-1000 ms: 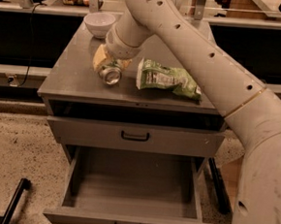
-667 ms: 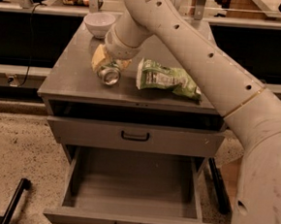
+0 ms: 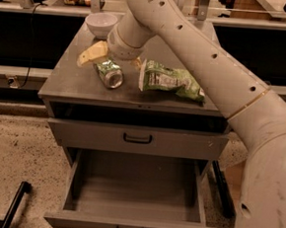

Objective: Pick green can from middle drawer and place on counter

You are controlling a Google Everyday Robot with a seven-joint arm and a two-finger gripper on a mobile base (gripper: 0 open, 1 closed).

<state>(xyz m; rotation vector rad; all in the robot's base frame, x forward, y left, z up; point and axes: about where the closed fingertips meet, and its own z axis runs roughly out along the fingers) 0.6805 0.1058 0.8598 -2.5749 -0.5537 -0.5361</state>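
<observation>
The green can (image 3: 109,73) lies on its side on the counter (image 3: 68,84), silver end toward the camera. My gripper (image 3: 113,59) is right over the can's far end. One yellowish finger (image 3: 91,54) is spread out to the can's left, and the tip of the other shows to its right. The fingers stand apart around the can, open. The middle drawer (image 3: 132,223) is pulled out below, and its inside shows nothing in it.
A green-and-white snack bag (image 3: 171,81) lies on the counter just right of the can. A white bowl (image 3: 101,23) stands at the back left. The handled drawer front (image 3: 137,138) above the open drawer is closed. My arm crosses the counter's right side.
The left yellowish finger has swung out to the left, away from the can. The can stays in the same spot on the counter.
</observation>
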